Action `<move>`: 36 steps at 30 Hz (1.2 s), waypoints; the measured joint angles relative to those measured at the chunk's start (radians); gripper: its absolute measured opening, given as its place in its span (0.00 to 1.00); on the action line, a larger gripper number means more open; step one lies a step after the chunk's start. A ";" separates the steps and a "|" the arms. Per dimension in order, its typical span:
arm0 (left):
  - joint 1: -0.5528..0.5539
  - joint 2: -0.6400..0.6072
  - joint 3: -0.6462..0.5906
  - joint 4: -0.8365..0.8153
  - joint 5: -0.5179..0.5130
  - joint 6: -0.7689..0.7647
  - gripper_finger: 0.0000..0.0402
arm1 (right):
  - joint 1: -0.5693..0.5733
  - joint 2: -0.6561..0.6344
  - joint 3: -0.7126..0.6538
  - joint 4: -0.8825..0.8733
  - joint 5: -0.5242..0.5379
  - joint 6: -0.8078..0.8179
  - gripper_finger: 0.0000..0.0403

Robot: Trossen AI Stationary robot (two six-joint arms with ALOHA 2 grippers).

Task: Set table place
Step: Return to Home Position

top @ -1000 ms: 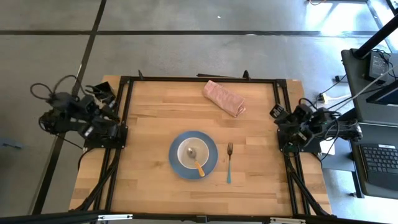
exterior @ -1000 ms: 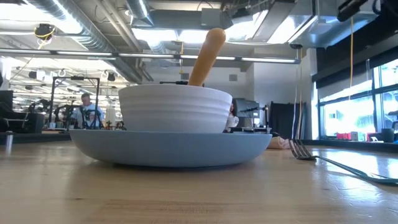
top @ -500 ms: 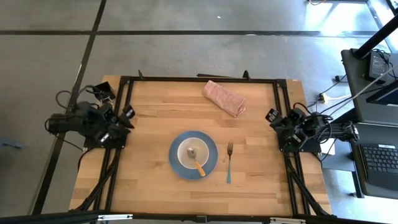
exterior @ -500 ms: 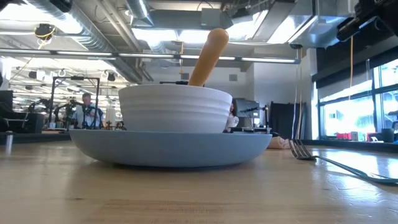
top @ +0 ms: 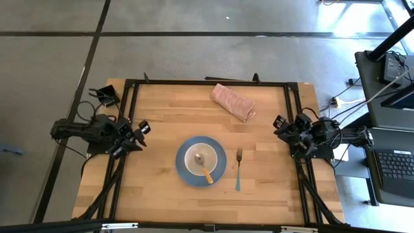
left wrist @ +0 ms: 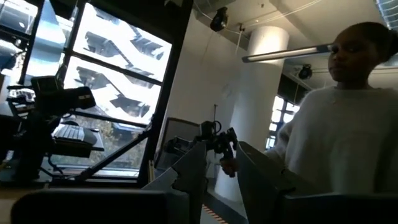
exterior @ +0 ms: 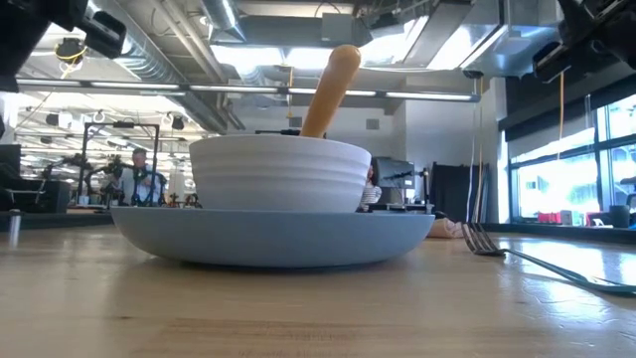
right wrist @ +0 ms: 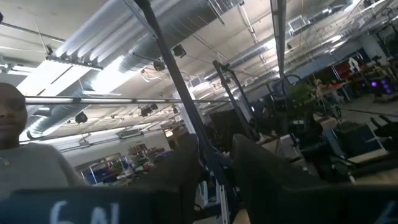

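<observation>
The grey-blue plate (top: 218,169) lies on the wooden table (top: 162,188), near its middle. The white bowl (top: 194,155) stands on the plate. The spoon (top: 206,172) rests in the bowl; its orange handle (exterior: 330,89) leans on the rim toward the near edge. The teal-handled fork (top: 238,171) lies flat to the right of the plate, tines toward the far edge. My left gripper (top: 141,128) is open and empty above the table's left edge. My right gripper (top: 279,123) is open and empty above the right edge.
A folded pink cloth (top: 233,101) lies near the far edge, right of the middle. A black frame (top: 132,116) runs round the table. A person in a white top (left wrist: 348,143) shows beyond the table in the left wrist view.
My left gripper has come from outside the frame toward the table's right, and now reaches over the left edge. My right gripper has moved a little toward the table's left. The plate, bowl, spoon and fork have stayed where they were.
</observation>
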 joint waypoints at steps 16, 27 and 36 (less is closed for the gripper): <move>0.000 0.000 0.000 -0.200 0.139 -0.094 0.21 | 0.000 0.000 0.000 -0.119 -0.007 0.055 0.26; 0.000 0.000 0.000 -0.361 0.141 -0.122 0.21 | 0.000 0.000 0.000 -0.412 -0.007 0.053 0.26; 0.000 0.000 0.000 -0.357 0.127 -0.120 0.21 | 0.000 0.000 0.000 -0.451 -0.007 0.052 0.26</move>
